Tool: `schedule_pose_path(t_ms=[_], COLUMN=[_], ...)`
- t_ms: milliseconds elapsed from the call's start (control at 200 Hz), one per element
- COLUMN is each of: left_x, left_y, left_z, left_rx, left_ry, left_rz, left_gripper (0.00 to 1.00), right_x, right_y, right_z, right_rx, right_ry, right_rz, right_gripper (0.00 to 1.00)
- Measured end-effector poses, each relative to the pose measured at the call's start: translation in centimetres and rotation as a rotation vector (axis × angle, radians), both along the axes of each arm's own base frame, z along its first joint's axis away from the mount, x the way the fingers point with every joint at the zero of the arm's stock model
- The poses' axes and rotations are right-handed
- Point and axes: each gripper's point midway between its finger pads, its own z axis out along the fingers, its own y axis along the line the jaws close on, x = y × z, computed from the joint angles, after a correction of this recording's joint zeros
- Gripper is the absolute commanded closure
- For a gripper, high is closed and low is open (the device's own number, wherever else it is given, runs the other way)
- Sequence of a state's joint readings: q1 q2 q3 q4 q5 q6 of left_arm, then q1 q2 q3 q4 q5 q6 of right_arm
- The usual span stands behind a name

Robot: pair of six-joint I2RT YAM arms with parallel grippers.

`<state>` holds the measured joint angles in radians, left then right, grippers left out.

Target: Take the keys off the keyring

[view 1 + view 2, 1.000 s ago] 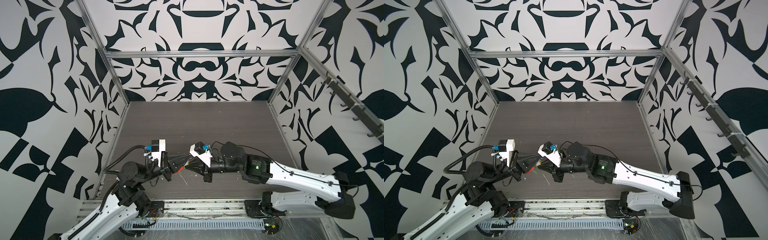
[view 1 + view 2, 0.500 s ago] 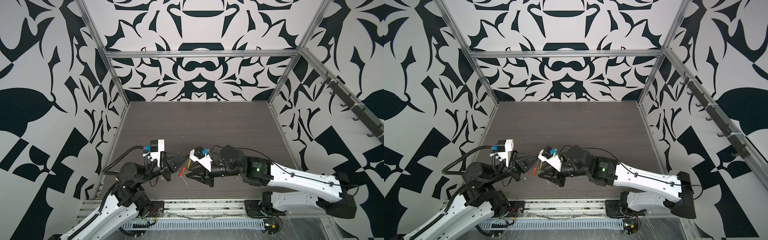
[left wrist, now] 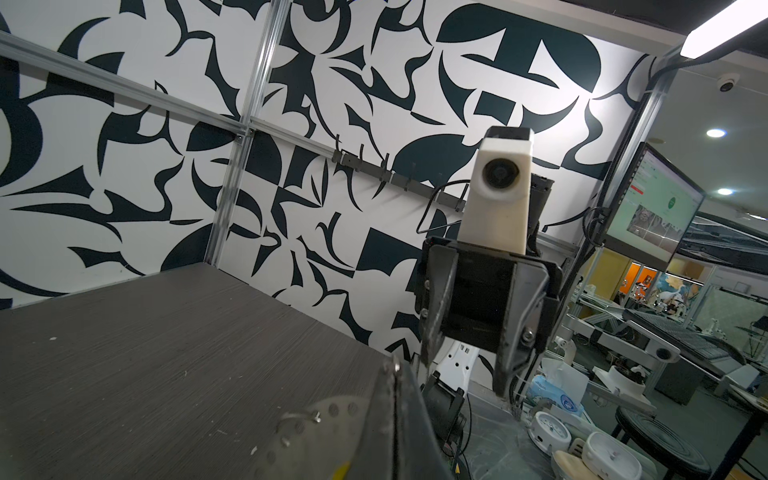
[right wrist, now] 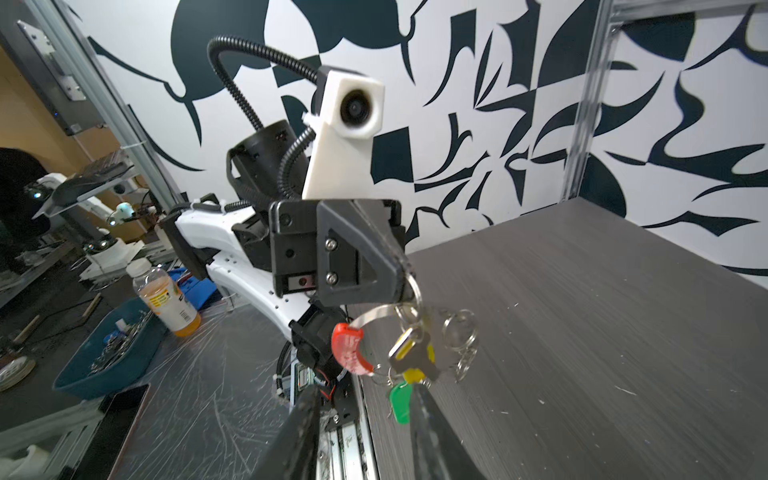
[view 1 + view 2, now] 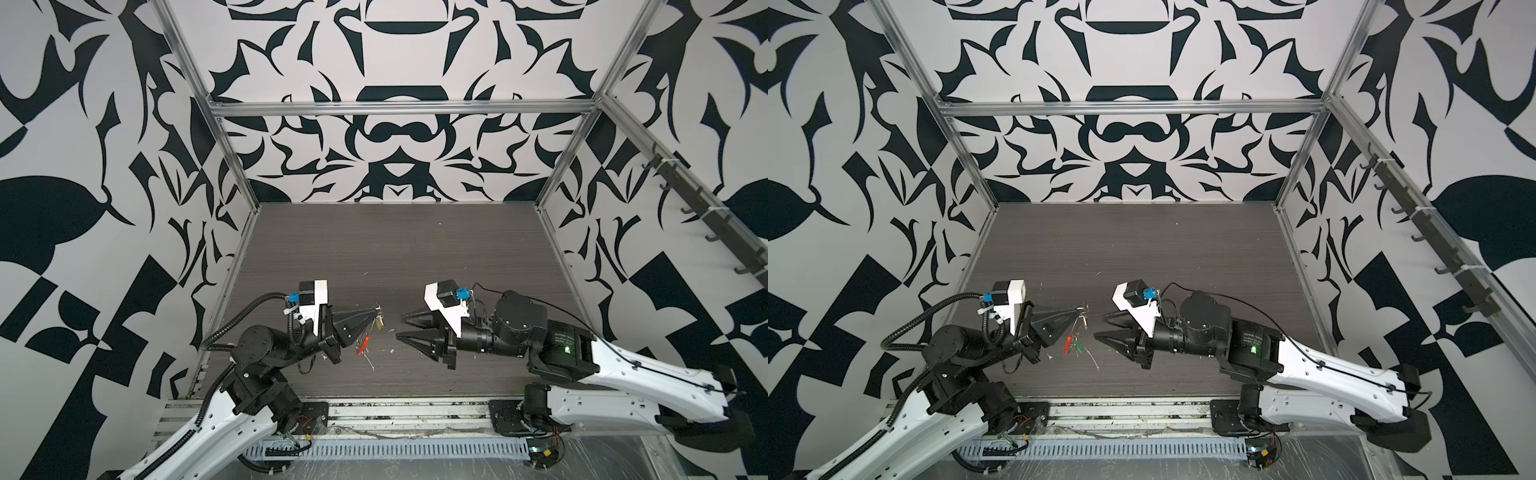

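Steel hoop, thin and springy: the keyring (image 4: 376,311) hangs pinched in the left fingers (image 4: 370,253), which are clamped on its band, clear above the desk (image 5: 415,249). Red sleeve (image 4: 349,349) sits on the hoop's lower arc. Yellow key (image 4: 409,353) and green key (image 4: 400,401) dangle beneath on tiny loops, apart from each other. Right fingers (image 5: 417,340) partly spread, empty, near the bunch but apart. Judgement: bunch light, loose, apt to swing; plastic tags likely less slippery than wire. Best hold: one tag broadside, then work its loop along the hoop.
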<state>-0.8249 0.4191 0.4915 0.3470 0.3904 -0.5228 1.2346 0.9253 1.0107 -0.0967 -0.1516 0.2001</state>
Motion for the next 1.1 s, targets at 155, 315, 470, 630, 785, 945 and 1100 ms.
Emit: schedule_pose_path(t_ms=[155,315,470,630,785,945,1100], left_x=[-0.1,-0.2,-0.3,-0.3,-0.4,-0.5,-0.5], left_y=[0.0,-0.1,-0.1,-0.1,-0.1,-0.2,-0.2], left_z=[0.0,0.0,0.0,-0.1,-0.1,-0.1,-0.1], left_rx=[0.002,0.003,0.004,0.005,0.006,0.007,0.009], left_ry=[-0.001,-0.003,-0.004,-0.005,-0.006,-0.006,-0.007], left_rz=[-0.007,-0.011,-0.016,-0.020,-0.024,-0.029,-0.033], left_gripper=[1.00,1.00,1.00,1.00,1.00,1.00,1.00], right_x=[0.8,1.0,1.0,1.0,1.1,1.3,1.3], right_y=[1.1,1.8,2.0,2.0,2.3,2.8,3.2], right_z=[-0.9,-1.7,-0.8,0.4,1.3,1.0,0.7], right_rx=[-0.022,-0.048,-0.030,-0.005,0.009,-0.006,-0.017], right_ry=[-0.001,-0.006,-0.020,-0.040,-0.054,-0.054,-0.052], right_rz=[-0.021,-0.017,-0.016,-0.015,-0.014,-0.008,-0.005], right_gripper=[0.64,0.68,0.68,0.67,0.69,0.71,0.72])
